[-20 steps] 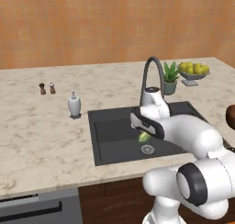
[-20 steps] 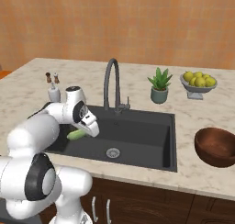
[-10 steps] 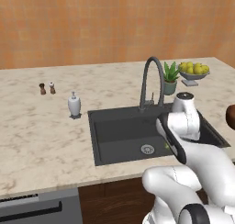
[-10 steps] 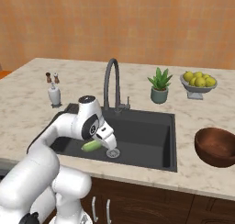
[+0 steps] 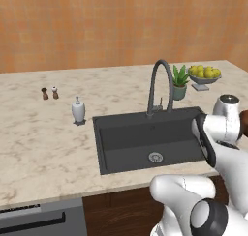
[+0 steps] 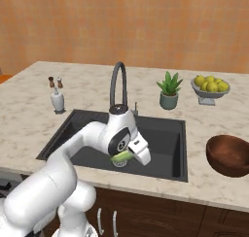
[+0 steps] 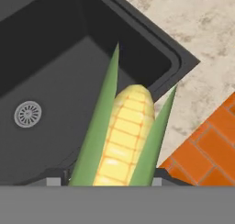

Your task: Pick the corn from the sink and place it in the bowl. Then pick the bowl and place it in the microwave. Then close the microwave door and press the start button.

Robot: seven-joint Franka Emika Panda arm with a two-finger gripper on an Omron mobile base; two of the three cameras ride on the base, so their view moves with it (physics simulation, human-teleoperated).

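Note:
My gripper (image 6: 129, 155) is shut on the corn (image 6: 120, 157), a yellow cob with green husk leaves, and holds it above the front of the dark sink (image 6: 165, 136). In the hand view the corn (image 7: 124, 136) rises from between the fingers, over the sink's corner (image 7: 50, 67), with the drain off to its left (image 7: 27, 114). The reddish-brown bowl (image 6: 230, 155) stands empty on the counter right of the sink, apart from the gripper. A sliver of the bowl (image 5: 243, 122) shows behind the arm in the left base view. The microwave and its door are out of view.
The arched faucet (image 6: 118, 83) stands behind the sink. A potted plant (image 6: 168, 91) and a pale fruit bowl (image 6: 210, 87) sit at the back right. A soap bottle (image 6: 57, 100) and small shakers (image 6: 55, 81) are at the back left. Orange floor tiles (image 7: 211, 145) lie beyond the counter edge.
The arm has swung from the sink's left side to the right with the corn in its grip, lifting it over the basin's front toward the bowl's side.

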